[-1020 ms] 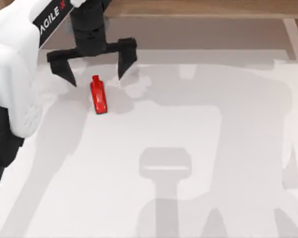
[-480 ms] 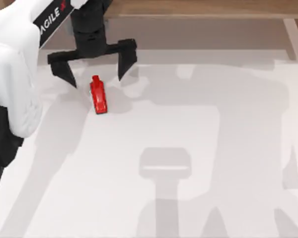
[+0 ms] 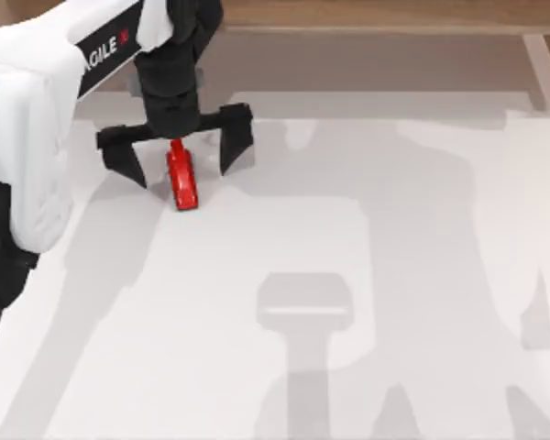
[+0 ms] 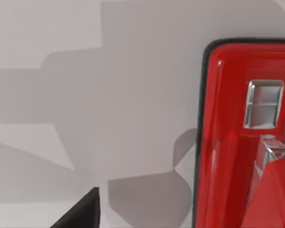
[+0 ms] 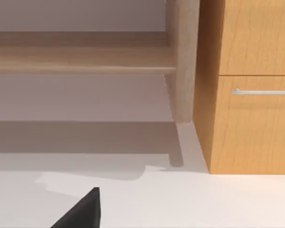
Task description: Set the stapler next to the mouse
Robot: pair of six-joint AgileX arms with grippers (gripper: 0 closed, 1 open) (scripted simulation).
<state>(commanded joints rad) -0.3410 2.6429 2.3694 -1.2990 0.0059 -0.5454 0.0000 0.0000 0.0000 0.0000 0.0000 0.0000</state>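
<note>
- Top view: the left gripper (image 3: 176, 151) hangs with its two dark fingers spread wide, one on each side of the red stapler (image 3: 181, 181), which lies flat on the white table (image 3: 367, 275) at the far left. The stapler's far end sits under the gripper's palm, and its near end reaches out past the fingertips toward the front. Nothing is gripped. The main risk is an off-centre closure: the fingers would meet near the stapler's far end, not at its middle, so the body could pivot or droop once lifted. Its glossy shell could also slide out of the pads.
- Left wrist view: the stapler fills one side, with its dark base edge and a small metal window in the red top showing. One dark fingertip (image 4: 80, 211) stands apart from it on bare table. That gap says the fingers have not closed. If one finger touches first, it may push the stapler sideways.
- Right wrist view: a wooden cabinet (image 5: 254, 85) with a drawer handle and a pale table leg. The right arm looks parked; whether its fingers are open I cannot tell. I see no mouse, so the placing spot is uncertain.
</note>
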